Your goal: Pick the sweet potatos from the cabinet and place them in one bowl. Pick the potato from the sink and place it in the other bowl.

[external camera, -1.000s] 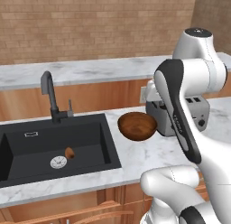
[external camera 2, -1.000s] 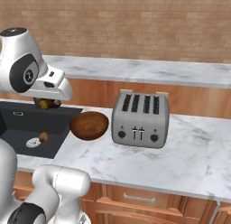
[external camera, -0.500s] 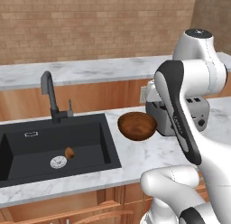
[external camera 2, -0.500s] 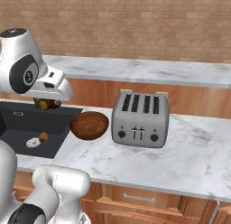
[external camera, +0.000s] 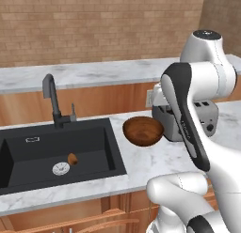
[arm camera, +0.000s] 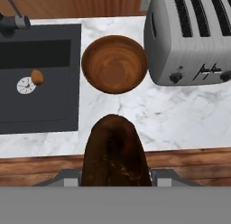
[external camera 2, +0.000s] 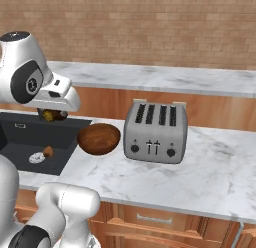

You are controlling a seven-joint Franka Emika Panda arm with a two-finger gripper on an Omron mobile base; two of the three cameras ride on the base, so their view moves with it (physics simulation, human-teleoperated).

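We see the end effector [external camera 2: 54,114] clamped on one dark olive-brown oblong sweet potato [arm camera: 115,151]. In the hand view its long axis runs straight along the fingers and points at the round reddish-brown wooden bowl [arm camera: 115,63]; its near end is cut off by the frame bottom. From the right base view only a dark stub with yellowish flecks shows under the white hand, so we can't read its orientation there.

Landmark: the bowl, on the white marble tabletop [external camera 2: 165,179].
- Held sweet potato: up over the tabletop, on the near side of the bowl, clear of the rim.
- Matte black rectangular sink [external camera: 52,152]: just beside the bowl.
- Small orange-brown oval potato [external camera: 72,159]: on the sink floor, next to the round silver drain [external camera: 60,168]; axis too small to tell.
- Silver four-slot toaster [external camera 2: 156,132]: just beside the bowl, opposite side from the sink; partly hidden by the arm in the left base view.
- Dark curved faucet [external camera: 54,100]: behind the sink.

Counts: one sweet potato, one potato, one bowl, one toaster.
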